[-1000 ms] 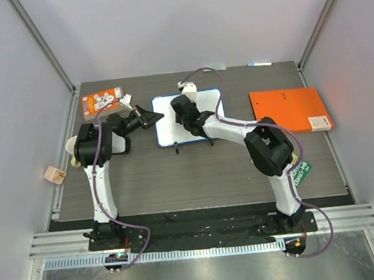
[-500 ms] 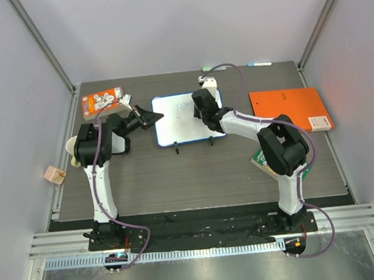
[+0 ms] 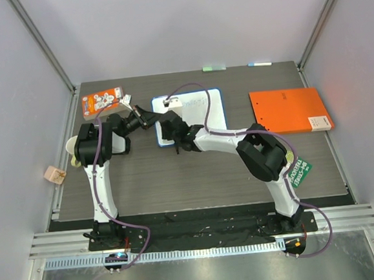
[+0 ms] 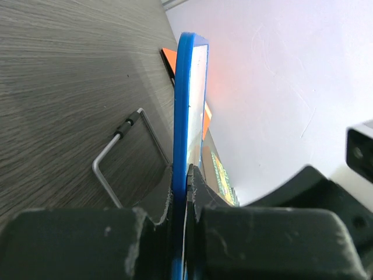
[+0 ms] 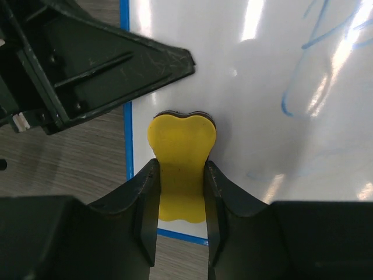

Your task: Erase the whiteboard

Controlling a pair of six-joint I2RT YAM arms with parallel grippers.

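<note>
The whiteboard (image 3: 204, 109) with its blue frame stands at the middle back of the table, and faint blue scribbles (image 5: 315, 70) show on it. My left gripper (image 3: 148, 120) is shut on the board's left frame edge (image 4: 185, 105), with both jaws clamped flat against it (image 4: 186, 175). My right gripper (image 3: 169, 130) is shut on a yellow eraser (image 5: 180, 151). It presses the eraser on the board's surface (image 5: 262, 116) near the near-left corner, just below the left gripper (image 5: 87, 64).
An orange folder (image 3: 288, 109) lies to the right of the board. An orange packet (image 3: 103, 101) lies at the back left. A green packet (image 3: 298, 170) lies by the right arm. Two markers (image 3: 259, 63) lie along the back edge. The board's wire foot (image 4: 116, 151) rests on the table.
My right gripper swept the eraser from the board's middle to its upper right, then across to the near-left corner. The left gripper has kept its hold on the frame.
</note>
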